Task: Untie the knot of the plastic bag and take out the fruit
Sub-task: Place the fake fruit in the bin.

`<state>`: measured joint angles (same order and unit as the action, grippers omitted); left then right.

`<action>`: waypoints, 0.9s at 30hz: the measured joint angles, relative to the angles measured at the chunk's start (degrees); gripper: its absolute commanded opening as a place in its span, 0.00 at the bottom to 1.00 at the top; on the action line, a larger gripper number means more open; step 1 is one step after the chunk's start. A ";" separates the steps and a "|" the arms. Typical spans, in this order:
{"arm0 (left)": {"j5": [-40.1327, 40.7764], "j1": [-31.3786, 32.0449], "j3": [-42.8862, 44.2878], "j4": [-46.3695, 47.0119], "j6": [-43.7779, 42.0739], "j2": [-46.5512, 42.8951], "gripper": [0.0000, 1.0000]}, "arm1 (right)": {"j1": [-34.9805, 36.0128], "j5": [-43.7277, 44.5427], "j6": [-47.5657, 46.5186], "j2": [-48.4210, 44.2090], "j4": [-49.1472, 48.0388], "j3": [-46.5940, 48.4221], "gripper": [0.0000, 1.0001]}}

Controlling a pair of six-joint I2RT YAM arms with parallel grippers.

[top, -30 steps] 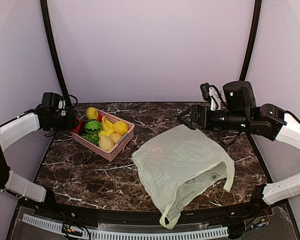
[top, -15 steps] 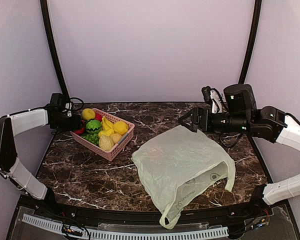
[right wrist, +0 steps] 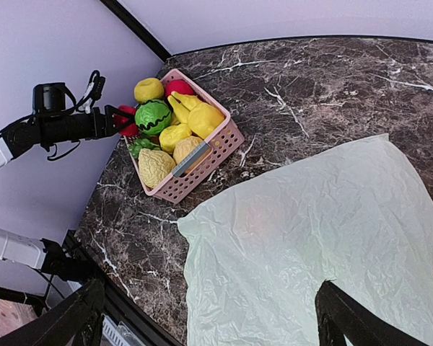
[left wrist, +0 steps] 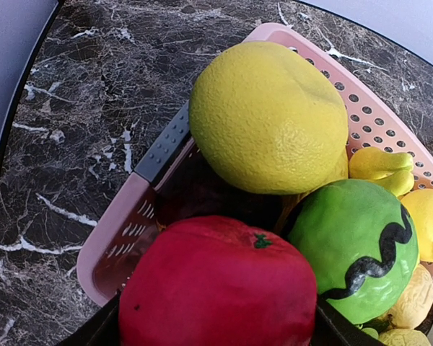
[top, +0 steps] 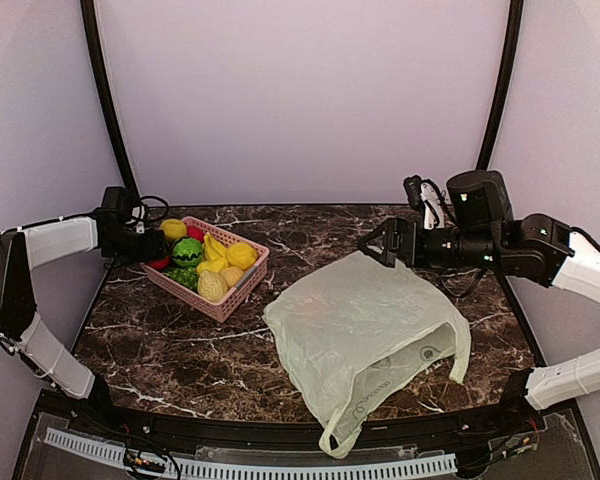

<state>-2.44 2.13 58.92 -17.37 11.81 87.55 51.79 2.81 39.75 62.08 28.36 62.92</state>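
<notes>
The pale green plastic bag (top: 365,330) lies flat and untied on the marble table, its mouth toward the front edge; it also shows in the right wrist view (right wrist: 325,238). My left gripper (top: 150,252) is at the pink basket's (top: 242,290) left end, opening at a red fruit (left wrist: 216,288). A yellow-green fruit (left wrist: 267,115), a green striped one (left wrist: 353,245) and a yellow-orange one (top: 242,255) lie in the basket. My right gripper (top: 378,240) is open and empty above the bag's far edge. No brown oval fruit shows.
Yellow bananas (top: 214,248) and a pale yellow textured piece (top: 212,286) also lie in the basket. Its grey handle (left wrist: 162,144) is at the near rim. Black frame posts (top: 108,110) stand at the back corners. The bag hangs over the table's front edge (top: 280,425).
My left arm has lowered its gripper slightly at the basket's left end, by the red fruit. The right gripper has barely moved.
</notes>
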 measured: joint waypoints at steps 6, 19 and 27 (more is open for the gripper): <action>0.22 0.00 0.00 -0.09 -0.15 0.00 0.92 | 0.00 0.00 0.02 0.00 0.00 -0.02 0.99; 2.75 0.00 0.00 -0.98 -0.24 -1.57 0.99 | 0.00 -0.07 0.00 0.00 0.00 -0.04 0.99; 5.11 1.01 -0.02 -4.68 -1.79 -15.96 0.97 | 0.00 0.59 -1.77 0.00 3.61 0.04 0.99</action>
<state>2.68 3.14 58.89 -22.04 10.02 71.59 51.79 3.40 37.98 62.08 31.97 62.96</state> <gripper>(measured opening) 0.975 0.986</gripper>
